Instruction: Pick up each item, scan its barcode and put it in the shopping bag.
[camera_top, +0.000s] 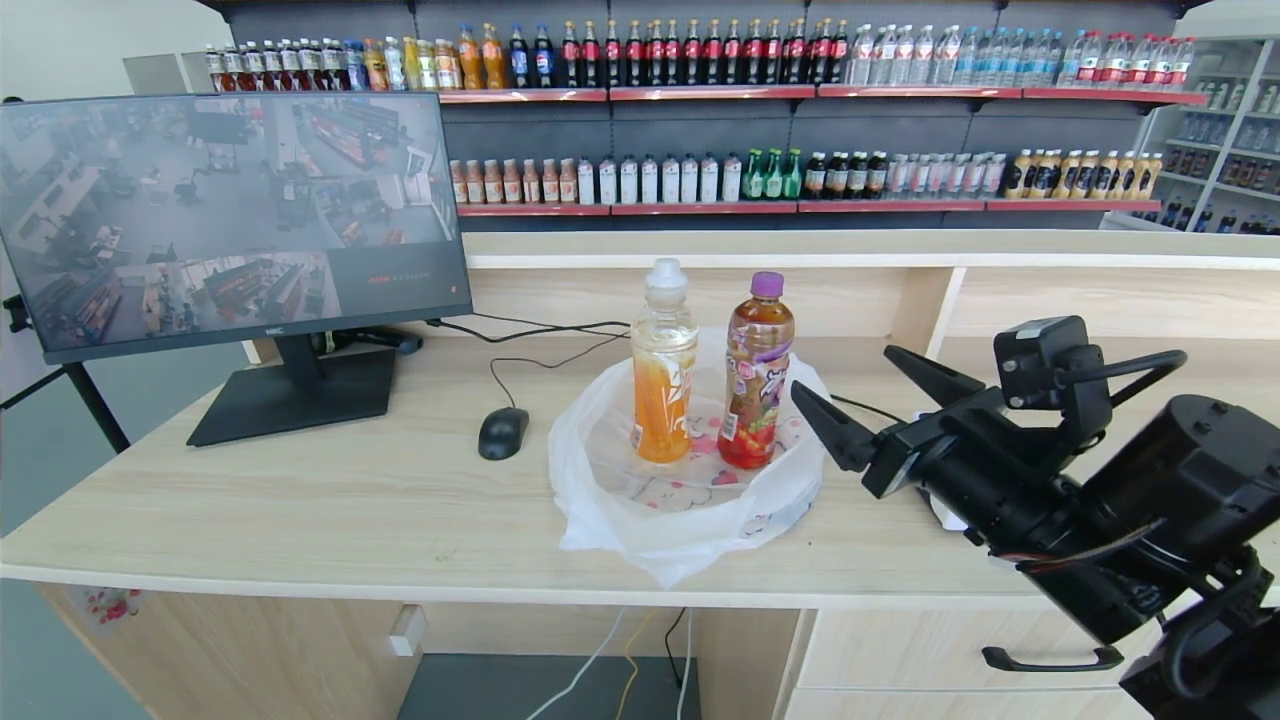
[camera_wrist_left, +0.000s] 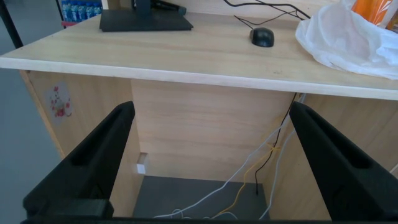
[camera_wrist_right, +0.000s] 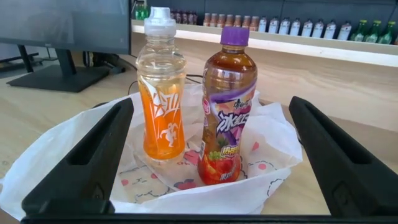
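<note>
Orange bottle (camera_top: 663, 385), purple-capped bottle (camera_top: 757, 385) in bag (camera_top: 610, 515)

Left gripper (camera_wrist_left: 211, 109), fingers spread wide, sits low in front of the counter (camera_wrist_left: 186, 68). On top: monitor stand (camera_wrist_left: 146, 20), mouse (camera_wrist_left: 262, 37), white bag (camera_wrist_left: 342, 43). Cables (camera_wrist_left: 261, 168) hang underneath.

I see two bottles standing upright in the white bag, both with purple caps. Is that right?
Not quite. Only the reddish bottle has a purple cap; the orange bottle has a white one. The right wrist view shows this plainly. The rest holds: both bottles stand upright in the white bag.
</note>
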